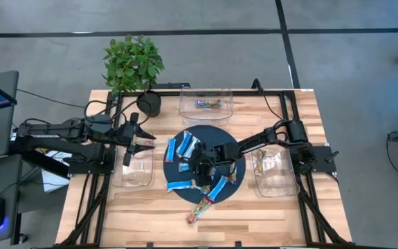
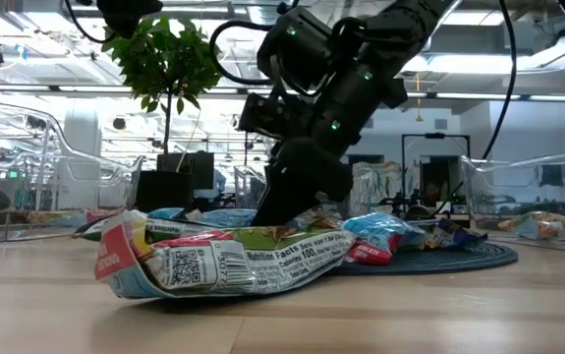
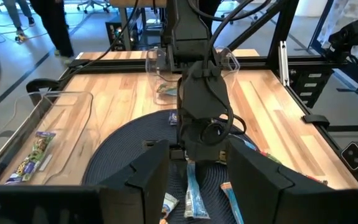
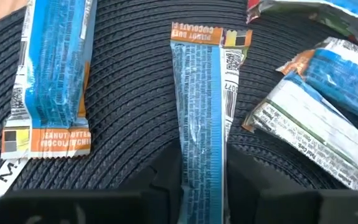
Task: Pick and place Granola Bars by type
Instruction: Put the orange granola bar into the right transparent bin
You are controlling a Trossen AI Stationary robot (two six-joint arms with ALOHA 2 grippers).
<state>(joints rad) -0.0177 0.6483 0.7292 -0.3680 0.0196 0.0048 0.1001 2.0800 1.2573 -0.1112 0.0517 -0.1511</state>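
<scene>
Several blue-and-white granola bars [image 1: 185, 146] lie flat on a round dark mat [image 1: 228, 135] at the table's middle. A multicoloured bar [image 1: 199, 209] rests on the wood near the mat's near edge and fills the low view's foreground [image 2: 223, 261]. My right gripper [image 1: 197, 166] is down on the mat, closing. In the right wrist view its fingers [image 4: 166, 177] stand on either side of the near end of one blue bar [image 4: 200, 112]. My left gripper [image 1: 140, 142] waits open above the left container [image 1: 133, 176]. My right gripper comes from above with its fingers across one blue bar's end [image 4: 200, 168], one at each long edge. The bar lies flat on the mat. I cannot tell whether the fingers touch it.
Three clear bins stand round the mat. The far one [image 1: 185, 114] holds dark bars, the right one [image 1: 282, 181] holds a multicoloured bar, and the third is the left container. A potted plant [image 1: 133, 62] stands at the far left corner. Black frame rails run along the table's sides.
</scene>
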